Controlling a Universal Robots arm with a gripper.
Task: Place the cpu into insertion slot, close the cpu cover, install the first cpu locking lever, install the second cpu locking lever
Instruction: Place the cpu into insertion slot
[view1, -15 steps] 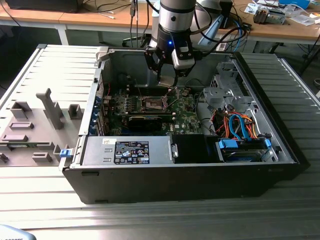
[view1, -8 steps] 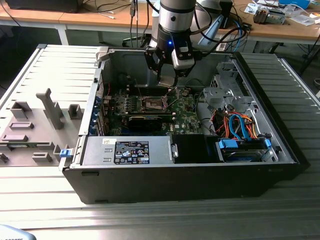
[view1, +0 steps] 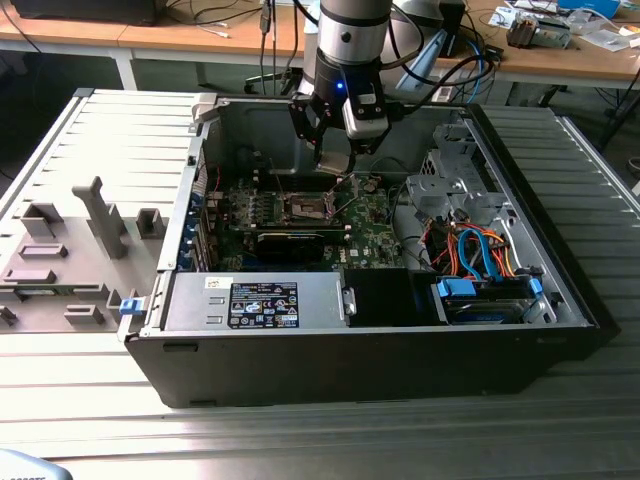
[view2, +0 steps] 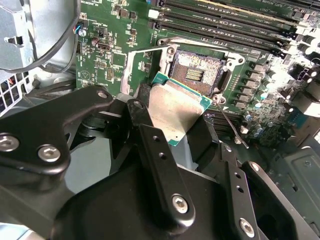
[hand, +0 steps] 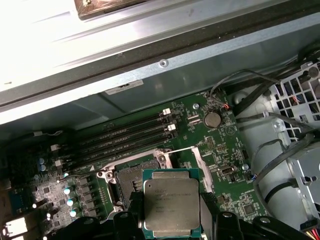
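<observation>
Ribbed metal tabletop (view1: 300, 440) supports an open computer case (view1: 350, 370). Gripper (view1: 335, 165) hangs over the green motherboard (view1: 375, 235), fingers pinching the cpu (hand: 171, 202) by opposite edges. It is held just beside the uncovered insertion slot (view2: 197, 70), not seated.

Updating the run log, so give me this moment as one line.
gripper: shut on cpu | cpu: held near insertion slot, not seated | insertion slot: empty, uncovered

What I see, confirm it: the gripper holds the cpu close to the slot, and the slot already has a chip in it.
Wrong: the slot is empty, as the second wrist view shows. The gripper does hold the cpu close to it.
</observation>
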